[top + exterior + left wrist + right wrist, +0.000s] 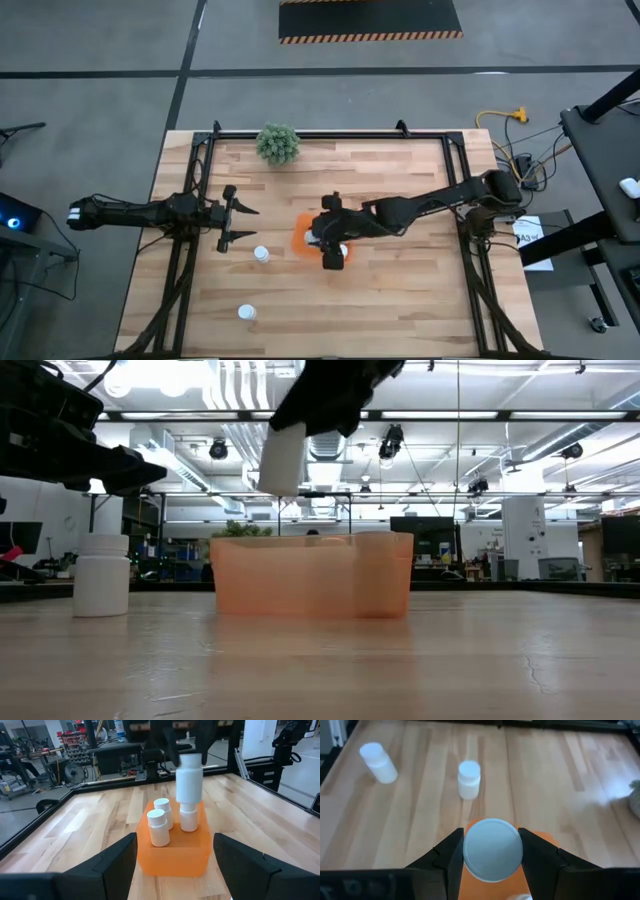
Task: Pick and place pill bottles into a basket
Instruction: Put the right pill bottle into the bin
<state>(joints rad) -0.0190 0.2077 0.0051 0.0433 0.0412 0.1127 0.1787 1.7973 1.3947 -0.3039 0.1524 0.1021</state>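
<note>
I've got the right tool [491, 854] clamped on a pill bottle [189, 783], hanging over the orange basket [174, 851] mid-desk. Three bottles [159, 827] are in already. Two more [261, 254] wait around 8 o'clock of it. Left tool [247, 223] idles wide open, empty.

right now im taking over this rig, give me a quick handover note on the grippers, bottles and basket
Right gripper: shut on a pill bottle, held in the air over the orange basket.
Left gripper: open, empty, waiting at the table's left side, facing the basket.
Done: three bottles stand in the basket.
Left: lower and release the held bottle, then fetch the two bottles on the table between the left gripper and the near edge.
</note>
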